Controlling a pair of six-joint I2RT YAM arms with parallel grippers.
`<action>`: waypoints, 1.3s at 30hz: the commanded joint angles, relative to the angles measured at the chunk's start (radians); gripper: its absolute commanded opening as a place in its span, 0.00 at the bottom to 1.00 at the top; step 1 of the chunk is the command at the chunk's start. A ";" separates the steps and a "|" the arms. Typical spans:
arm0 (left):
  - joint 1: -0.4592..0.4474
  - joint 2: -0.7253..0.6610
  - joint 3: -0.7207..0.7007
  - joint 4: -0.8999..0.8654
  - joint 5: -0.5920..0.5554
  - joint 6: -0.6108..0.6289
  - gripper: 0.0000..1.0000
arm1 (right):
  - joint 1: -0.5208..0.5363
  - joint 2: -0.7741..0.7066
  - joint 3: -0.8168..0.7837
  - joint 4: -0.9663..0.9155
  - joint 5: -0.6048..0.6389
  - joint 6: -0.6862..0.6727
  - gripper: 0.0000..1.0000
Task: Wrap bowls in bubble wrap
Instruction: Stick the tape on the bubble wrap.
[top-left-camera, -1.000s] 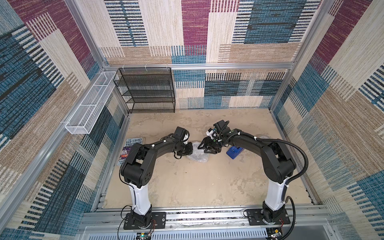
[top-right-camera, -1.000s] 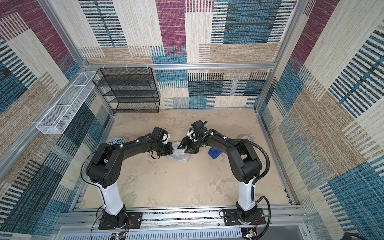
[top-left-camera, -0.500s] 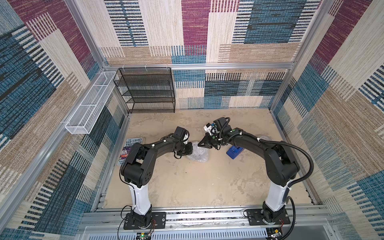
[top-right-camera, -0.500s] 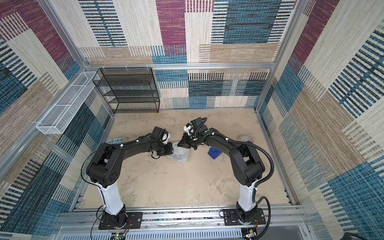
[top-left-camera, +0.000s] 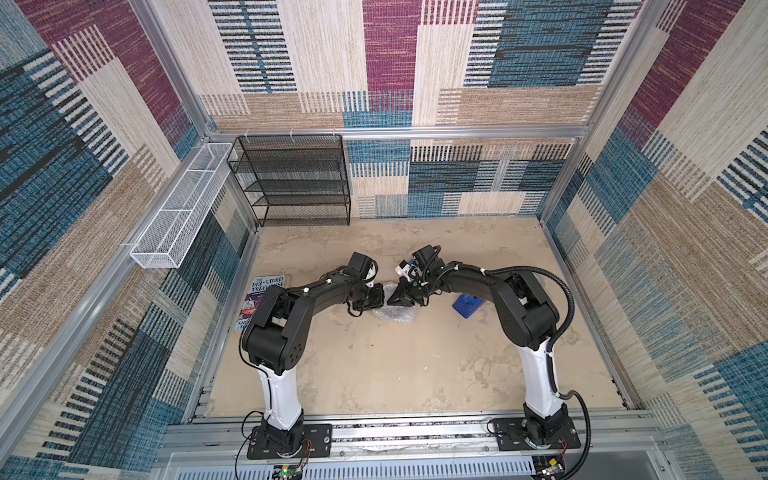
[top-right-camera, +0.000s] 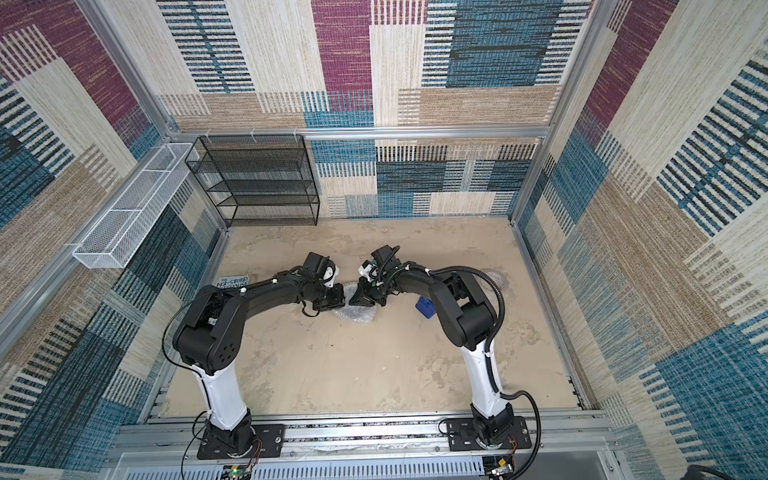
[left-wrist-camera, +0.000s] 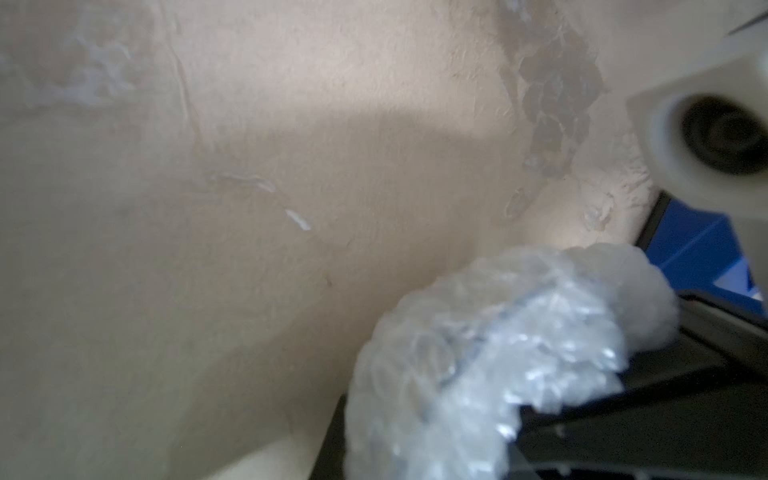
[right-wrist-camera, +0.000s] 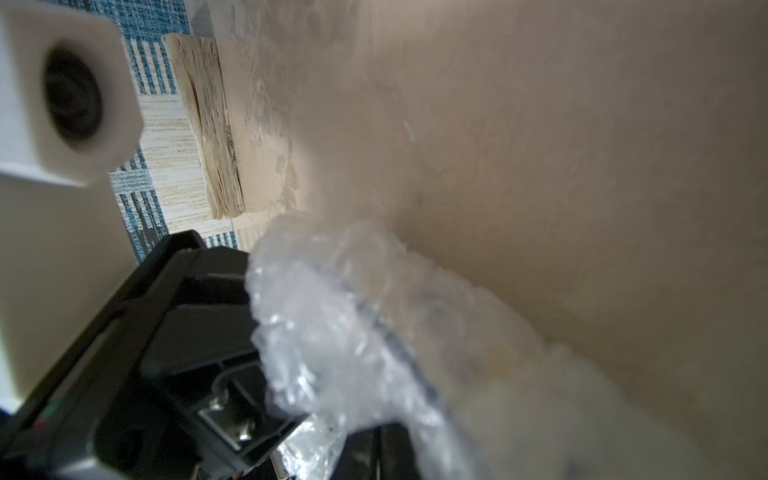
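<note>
Bubble wrap (top-left-camera: 395, 316) bundled around a bowl (right-wrist-camera: 388, 330) sits mid-table, flanked by two robot grippers.

From the left in both top views: a paperback book (top-left-camera: 258, 300) lies flat by the side wall. The left gripper (top-left-camera: 381, 300) pushes its front into the crumpled film, and its fingers are hidden, so whether they pinch it cannot be told. The bundle sits low at the tan table (top-left-camera: 374, 374), and the bowl's dark rim shows through the film in the wrist views. The right gripper (top-left-camera: 393, 300), fingers pressed together, touches the bundle's far edge. Whether film is caught between them is unclear. A blue box (top-left-camera: 467, 304) sits nearby, further right.
</note>
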 joint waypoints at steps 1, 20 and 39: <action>-0.002 0.008 0.004 0.013 0.020 0.030 0.00 | 0.002 0.003 -0.018 -0.037 0.063 0.023 0.06; -0.002 0.000 -0.007 0.019 0.030 0.032 0.00 | -0.002 0.080 0.125 -0.039 0.059 0.023 0.08; -0.002 -0.023 0.004 -0.014 -0.036 0.033 0.00 | 0.001 -0.126 0.013 -0.031 0.096 0.025 0.09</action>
